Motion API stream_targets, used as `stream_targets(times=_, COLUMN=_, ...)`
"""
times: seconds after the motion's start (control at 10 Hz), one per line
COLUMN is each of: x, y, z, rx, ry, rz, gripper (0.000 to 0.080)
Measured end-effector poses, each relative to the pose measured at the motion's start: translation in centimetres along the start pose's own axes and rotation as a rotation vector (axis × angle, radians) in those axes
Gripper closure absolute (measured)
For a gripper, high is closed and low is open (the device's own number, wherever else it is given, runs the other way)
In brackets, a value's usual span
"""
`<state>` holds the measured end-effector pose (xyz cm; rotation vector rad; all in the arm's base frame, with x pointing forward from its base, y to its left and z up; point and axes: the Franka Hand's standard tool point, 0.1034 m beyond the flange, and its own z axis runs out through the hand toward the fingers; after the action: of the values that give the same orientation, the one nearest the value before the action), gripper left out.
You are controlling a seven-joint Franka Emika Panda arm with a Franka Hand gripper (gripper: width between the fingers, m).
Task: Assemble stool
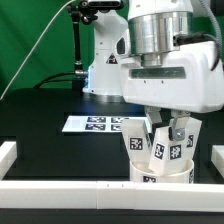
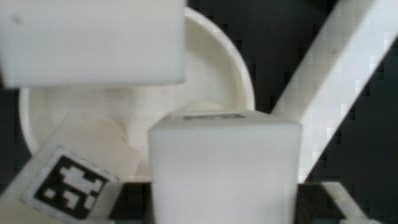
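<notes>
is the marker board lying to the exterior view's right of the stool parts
No, the marker board lies flat on the table to the exterior view's left of the stool parts, behind them.

A black tabletop (image 1: pixel 50 150) fills the scene. A flat white marker board (image 1: pixel 95 124) with black square tags lies on it — near the middle. White border rails (image 1: pixel 60 187) run along the front edge and sides. Behind hangs a green curtain (image 1: pixel 45 45) — a thin black cable (image 1: pixel 40 50) crosses it.
</notes>
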<state>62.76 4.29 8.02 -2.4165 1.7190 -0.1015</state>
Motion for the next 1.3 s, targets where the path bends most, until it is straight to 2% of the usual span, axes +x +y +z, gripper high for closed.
stream_targets(times=0.4, x=0.7, y=-0.1, z=0.0, rx=0.038, ry=-0.022, rz=0.343, gripper=0.0462)
stream_targets(times=0.6, x=0.6, y=-0.3, z=0.1, rx=0.048, ry=-0.027, rz=0.561, gripper=0.0462)
stream_targets(times=0.9, x=0.5, y=-0.3, z=0.1, rx=0.044, ry=-0.033, rz=0.768, gripper=0.0462)
stream_targets(times=1.0, x=0.5, y=-0.3, z=0.2, rx=0.043, ry=-0.033, rz=0.796, gripper=0.0381)
stream_targets(times=1.1, x=0.4, y=-0.2, z=0.1, rx=0.019, ry=-0.038, rz=0.759, gripper=0.0381)
stream_targets(times=1.2, x=0.4, y=-0.6, z=-0.6, rx=-0.028, ry=-0.046, rz=0.69, gripper=0.0215)
stream_targets(times=1.3, x=0.5, y=-1.7, z=-1.5, rx=-0.036, ry=-0.036, rz=0.606, gripper=0.0161)
